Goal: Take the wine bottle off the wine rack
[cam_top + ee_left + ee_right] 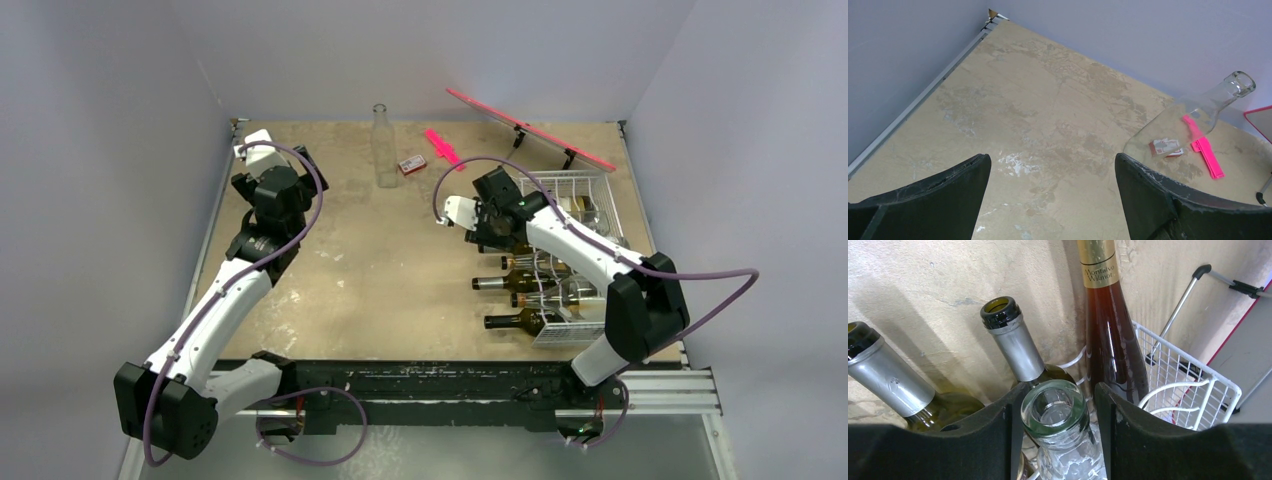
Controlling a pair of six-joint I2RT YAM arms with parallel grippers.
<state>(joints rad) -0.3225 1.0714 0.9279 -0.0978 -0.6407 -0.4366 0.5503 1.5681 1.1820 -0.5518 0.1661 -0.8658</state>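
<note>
Clear glass wine bottle (pixel 1054 412) neck sits between the right gripper (pixel 1055 395) fingers at the wine rack (pixel 1173 367); clamped or not, I cannot tell. The left gripper (pixel 1051 160) gapes empty, far left.

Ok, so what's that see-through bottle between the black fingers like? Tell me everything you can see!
The clear bottle is see-through glass with no cap, so its round open mouth faces the right wrist camera. It has a thick rim and a neck that widens below. It lies in the white wire rack, next to a green bottle with a silver foil neck and a brown bottle. The right arm's fingers stand on either side of its neck, very close; whether they squeeze it, I cannot tell.
</note>
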